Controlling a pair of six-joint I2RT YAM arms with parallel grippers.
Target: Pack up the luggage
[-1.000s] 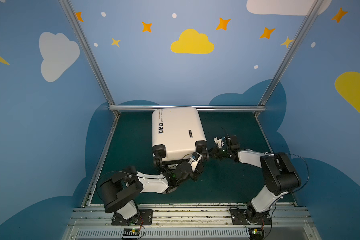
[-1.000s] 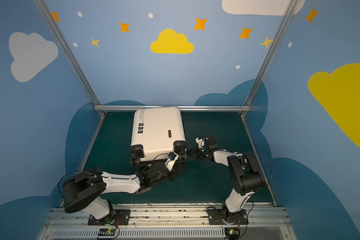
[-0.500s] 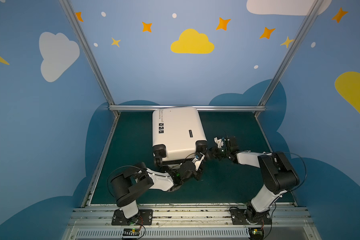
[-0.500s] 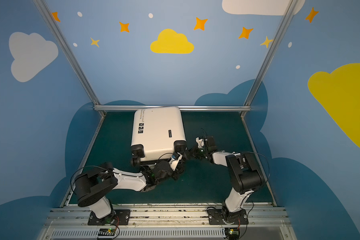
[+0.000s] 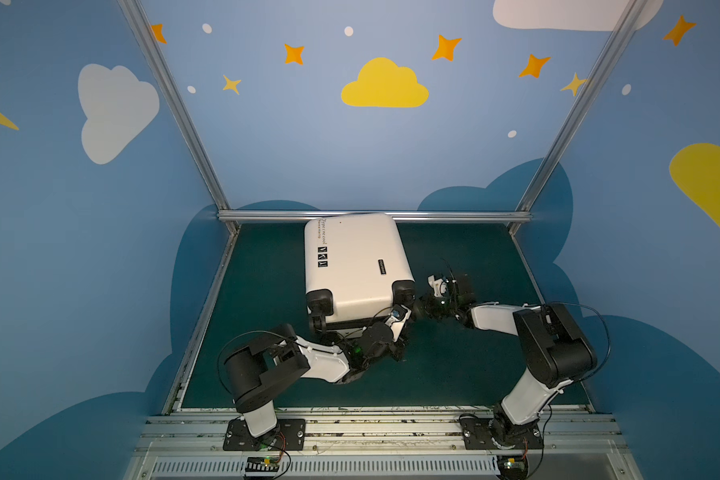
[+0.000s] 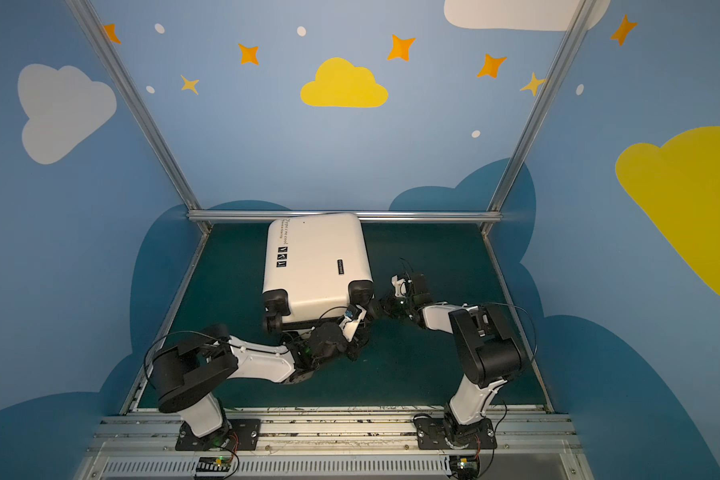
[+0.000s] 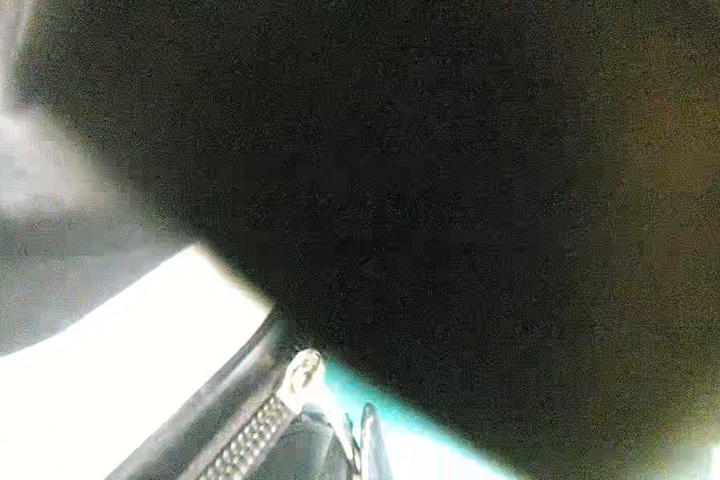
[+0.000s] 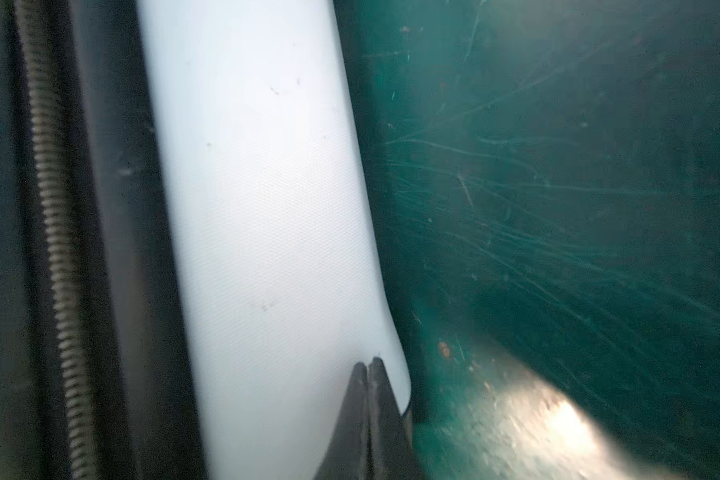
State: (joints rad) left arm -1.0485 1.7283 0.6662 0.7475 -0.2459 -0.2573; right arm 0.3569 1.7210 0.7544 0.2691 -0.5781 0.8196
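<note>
Luggage (image 5: pixel 354 266) lay closed, flat on green mat (image 5: pixel 267 299) in both top views, back centre, long axis fore-aft, wheels (image 5: pixel 320 301) toward the robot.
Left wrist view: left gripper (image 7: pixel 356 419) clenched just beside zipper pull (image 7: pixel 304 370); grasp unclear.
Right wrist view: right gripper (image 8: pixel 368 368) clenched, empty, tips against white shell, zipper (image 8: pixel 55 249) alongside.
Left arm judged nearer the pull.

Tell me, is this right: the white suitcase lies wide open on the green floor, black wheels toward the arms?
Not open: both top views show the suitcase closed, lid down, on the green floor, black wheels toward the arms.
</note>
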